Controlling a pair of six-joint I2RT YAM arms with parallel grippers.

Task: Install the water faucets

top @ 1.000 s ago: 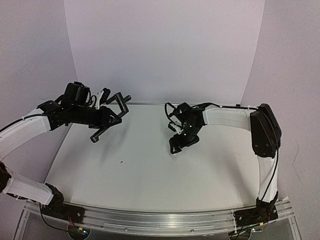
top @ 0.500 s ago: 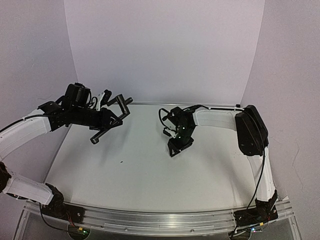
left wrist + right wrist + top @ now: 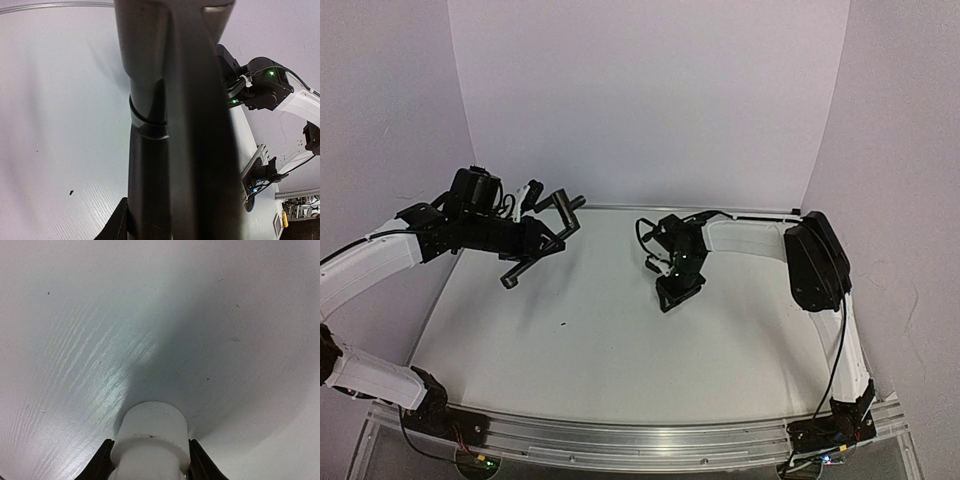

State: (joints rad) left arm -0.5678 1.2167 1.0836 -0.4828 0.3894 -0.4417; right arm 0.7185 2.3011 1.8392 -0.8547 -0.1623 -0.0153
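The faucet's black pipe (image 3: 542,238) is held above the table's back left, slanting, with its cranked end (image 3: 566,203) uppermost. My left gripper (image 3: 527,238) is shut on it. In the left wrist view the pipe (image 3: 170,125) fills the middle, and one dark finger (image 3: 118,226) shows at its lower left. My right gripper (image 3: 670,294) points down at the table centre. The small white plastic fitting (image 3: 152,432) stands on the table, and the black fingers (image 3: 101,462) press on both its sides. In the top view the gripper hides the fitting.
The white table (image 3: 600,340) has walls at the back and on both sides. A metal rail (image 3: 640,440) with the arm bases runs along the near edge. In the left wrist view the right arm (image 3: 262,90) shows to the right.
The right arm has swung a little left and lowered onto the table. Its jaws have closed in on the white fitting. The left arm and the pipe have not moved.
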